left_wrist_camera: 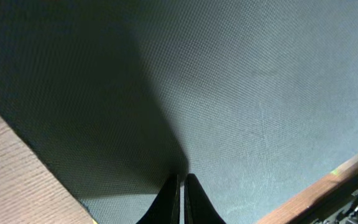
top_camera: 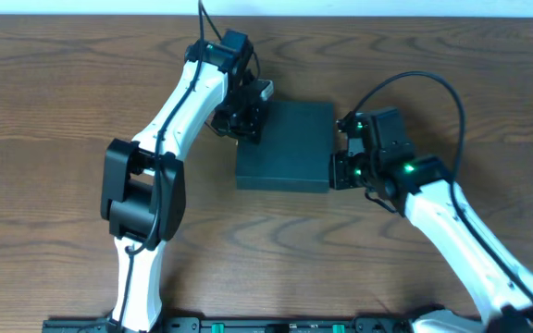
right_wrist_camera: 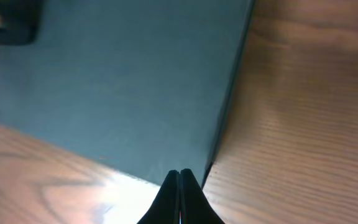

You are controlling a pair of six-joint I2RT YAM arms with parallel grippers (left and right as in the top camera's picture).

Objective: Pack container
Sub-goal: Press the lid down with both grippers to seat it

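Both tools were pinched fully shut, gripping nothing. The black container (top_camera: 287, 148) lay lid-down-closed on the wooden surface (top_camera: 63, 83), squarely between them. It was right under and ahead of the left tool (top_camera: 251, 122), and just ahead and left of the right tool (top_camera: 334, 171), whose tips sat at its edge. The box was roughly square with no long axis, and neither arm looked nearer. My read: pressing the lid.

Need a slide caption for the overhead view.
Closed black box on wooden table, left gripper shut over its far-left corner, right gripper shut at its right edge.
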